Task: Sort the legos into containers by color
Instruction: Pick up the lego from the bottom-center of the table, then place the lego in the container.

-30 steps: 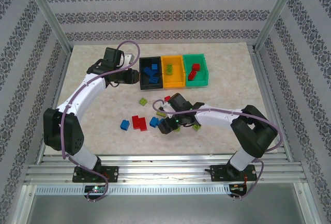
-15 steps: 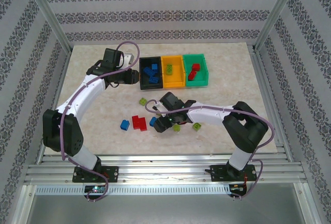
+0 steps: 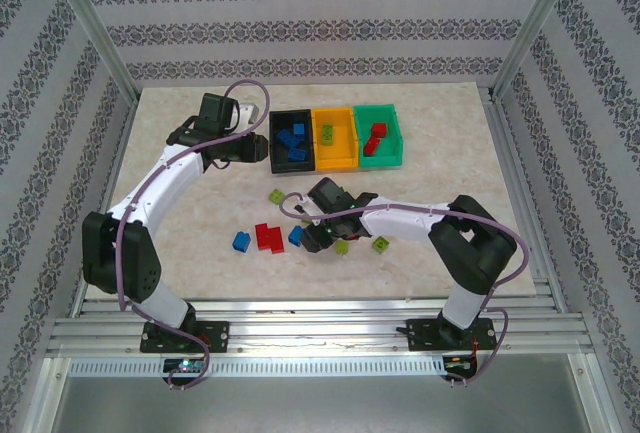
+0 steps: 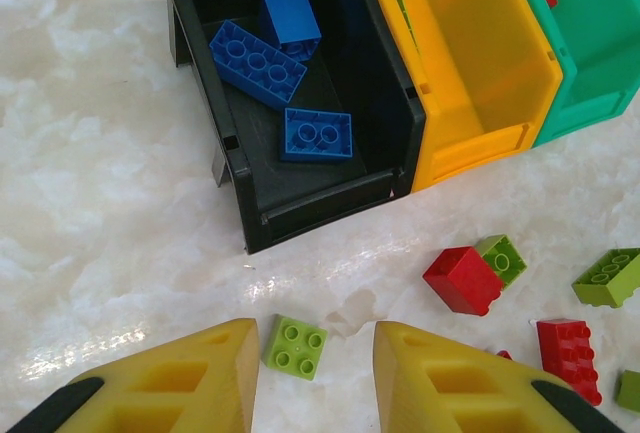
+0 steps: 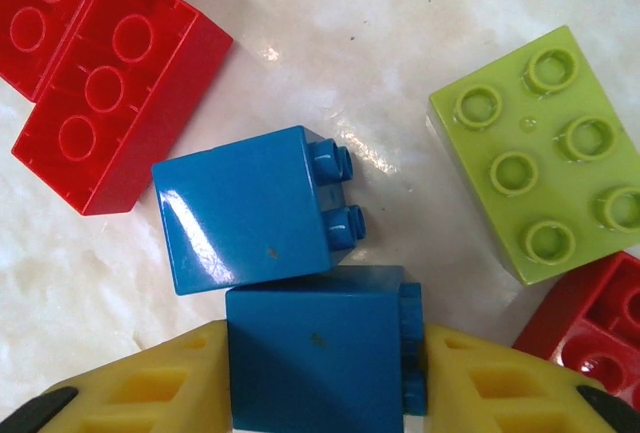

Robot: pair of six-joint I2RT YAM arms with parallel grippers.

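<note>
Your right claw (image 5: 320,378) grips a blue brick (image 5: 310,338) between both fingers; a second blue brick (image 5: 250,208) touches it, beside a red brick (image 5: 100,103) on the counter (image 5: 330,13). Your left claw (image 4: 315,373) hangs open above a lime brick (image 4: 295,346) - just beside the black bin (image 4: 235,168), which holds three blue bricks (image 4: 257,63).

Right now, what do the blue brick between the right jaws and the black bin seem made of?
The blue brick: hard moulded plastic, glossy; sharp highlights, crisp studs, fine scuffs. The black bin: probably rigid plastic too, duller satin finish; thin moulded walls with soft sheen.
</note>
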